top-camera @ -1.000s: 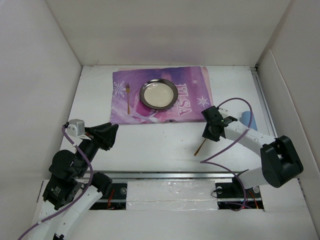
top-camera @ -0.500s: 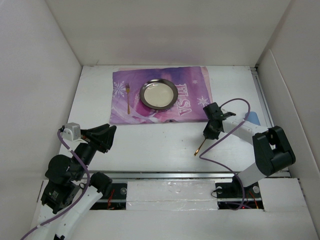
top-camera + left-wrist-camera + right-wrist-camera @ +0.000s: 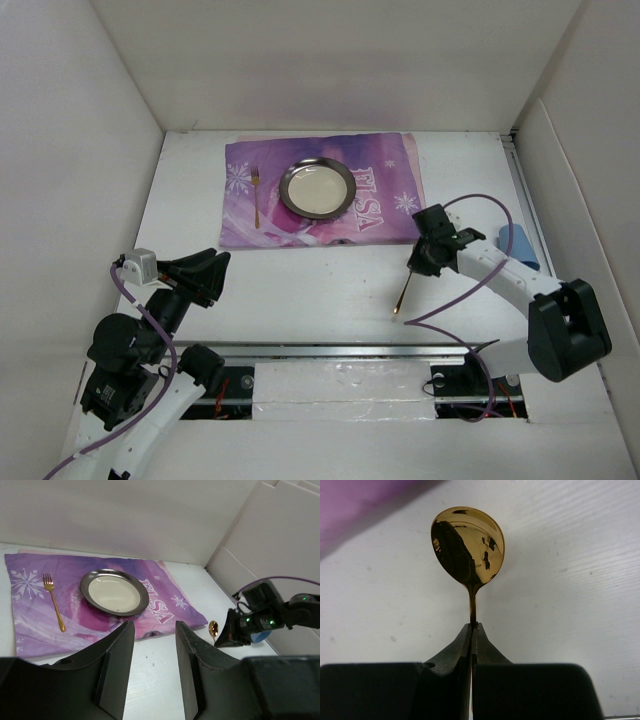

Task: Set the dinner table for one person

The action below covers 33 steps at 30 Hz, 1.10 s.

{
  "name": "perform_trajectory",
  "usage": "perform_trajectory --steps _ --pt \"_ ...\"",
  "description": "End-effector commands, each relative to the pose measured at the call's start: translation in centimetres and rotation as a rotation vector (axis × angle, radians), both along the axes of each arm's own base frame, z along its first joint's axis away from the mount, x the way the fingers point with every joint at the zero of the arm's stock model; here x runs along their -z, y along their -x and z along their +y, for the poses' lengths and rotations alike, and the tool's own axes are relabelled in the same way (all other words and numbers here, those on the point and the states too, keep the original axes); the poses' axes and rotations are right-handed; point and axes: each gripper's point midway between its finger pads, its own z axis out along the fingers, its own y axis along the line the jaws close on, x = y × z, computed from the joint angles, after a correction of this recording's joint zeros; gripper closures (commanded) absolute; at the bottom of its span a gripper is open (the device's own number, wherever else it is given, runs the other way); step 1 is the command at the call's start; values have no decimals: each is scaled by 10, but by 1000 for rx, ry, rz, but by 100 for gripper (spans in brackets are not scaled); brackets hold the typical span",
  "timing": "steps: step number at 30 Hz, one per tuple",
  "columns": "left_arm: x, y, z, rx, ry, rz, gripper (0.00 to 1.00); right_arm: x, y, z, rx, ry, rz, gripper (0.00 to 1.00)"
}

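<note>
A gold spoon (image 3: 468, 542) is pinched by its neck in my shut right gripper (image 3: 472, 627), bowl pointing ahead over the white dinner table (image 3: 570, 580). In the top view, the spoon's handle (image 3: 403, 296) trails down and left of the right gripper (image 3: 420, 262), in front of the purple mat (image 3: 390, 190). On the mat lie a round metal plate (image 3: 317, 189) and a gold fork (image 3: 256, 195) to its left. My left gripper (image 3: 155, 626) hovers open and empty over bare table, near the mat's front edge; it looks at the plate (image 3: 114, 591), fork (image 3: 53, 602) and spoon bowl (image 3: 213, 628).
A small blue object (image 3: 517, 243) lies at the table's right edge behind the right arm. White walls enclose the table on the left, back and right. A purple cable loops from the right arm above the table.
My right gripper's jaws have closed on the spoon, and the arm rose slightly with it. My left arm drew back a little toward the near left.
</note>
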Motion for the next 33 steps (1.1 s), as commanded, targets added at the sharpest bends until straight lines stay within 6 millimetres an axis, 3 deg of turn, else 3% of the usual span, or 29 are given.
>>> perform_trajectory --steps 1,5,7,8,9,10,11,12,13,15,16,17,18,19,20,27,33 --pt "-5 -5 -3 -2 8 -12 65 -54 -36 0 -84 47 -197 100" --pt "-1 -8 -5 0 -3 1 65 -90 -76 17 -217 76 -296 100" --pt "-1 -10 -6 -3 -6 7 65 -105 -111 23 -292 129 -356 100" --pt "0 -11 -6 -3 -9 12 65 -108 -120 29 -326 115 -355 100" --pt "2 -12 -7 -2 -10 16 65 -95 -132 31 -381 145 -317 100" --pt "3 -12 -7 -2 -12 19 65 -117 -152 42 -427 110 -353 100" --pt "3 -13 -7 -3 -15 22 64 -119 -162 44 -440 108 -343 100" --pt "4 -14 -8 -5 -16 27 64 -104 -173 48 -488 130 -311 100" --pt "5 -15 -8 -6 -17 31 64 -121 -190 59 -527 98 -352 100" --pt "6 -16 -8 -12 -19 33 64 -118 -207 60 -539 107 -330 100" --pt "7 -17 -8 -15 -20 39 64 -96 -214 64 -556 112 -279 100" --pt "7 -18 -8 -16 -21 40 64 -108 -226 73 -578 60 -313 100" --pt "8 -19 -8 -16 -22 43 64 -105 -232 76 -579 56 -308 100" --pt "9 -20 -9 -18 -28 50 64 -87 -237 81 -592 41 -276 100" --pt "10 -21 -9 -18 -30 52 64 -98 -248 86 -598 34 -310 100" --pt "15 -28 -11 -30 -44 78 64 -80 -274 103 -582 -44 -312 100" --pt "20 -33 -13 -37 -59 98 64 -55 -285 99 -527 -50 -275 100"
